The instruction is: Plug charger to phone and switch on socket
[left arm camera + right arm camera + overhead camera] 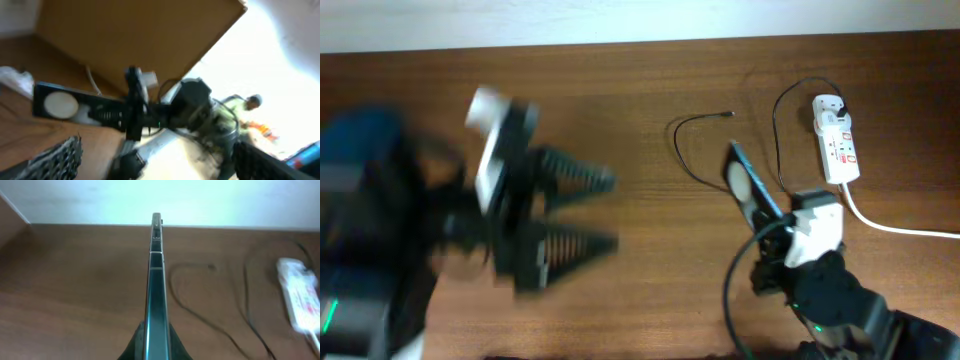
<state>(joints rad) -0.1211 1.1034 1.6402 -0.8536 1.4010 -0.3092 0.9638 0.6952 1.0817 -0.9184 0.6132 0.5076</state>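
Observation:
My right gripper (777,220) is shut on the phone (746,181), a black slab held on its edge above the table. In the right wrist view the phone (156,275) runs edge-on straight ahead between the fingers (156,339). In the left wrist view the phone (60,105) shows a white disc. The charger cable (685,160) lies on the table, its tip (730,115) just beyond the phone and its plug (841,104) at the socket (836,142), a white power strip. My left gripper (612,210) is open, empty and blurred at the left.
The power strip's thick white cord (900,228) runs off to the right. The table's far edge (640,45) meets a white wall. The strip (299,297) and cable (200,315) lie right of the phone in the right wrist view.

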